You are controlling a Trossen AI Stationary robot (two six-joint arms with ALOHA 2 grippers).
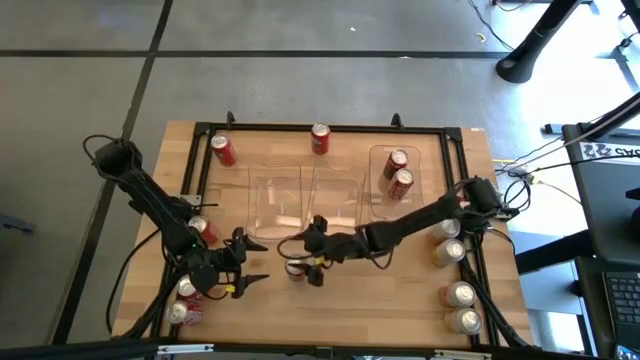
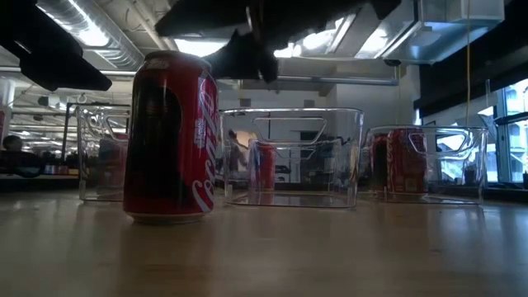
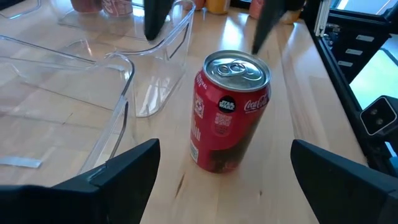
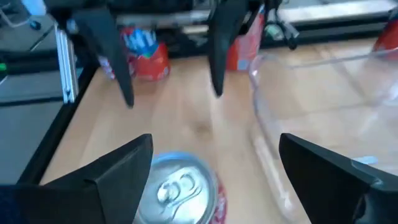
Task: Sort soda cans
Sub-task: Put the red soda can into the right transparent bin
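One red soda can (image 3: pixel 229 111) stands upright on the wooden surface (image 1: pixel 400 290), between the left gripper (image 1: pixel 247 267) and the right gripper (image 1: pixel 312 257) — both spread apart, neither touching it. Clear bins (image 1: pixel 300 197) stand just behind. The high view shows pale cans (image 1: pixel 455 280) near the right edge.

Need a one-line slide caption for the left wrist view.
Open left hand faces an upright red Coca-Cola can beside a clear plastic bin.
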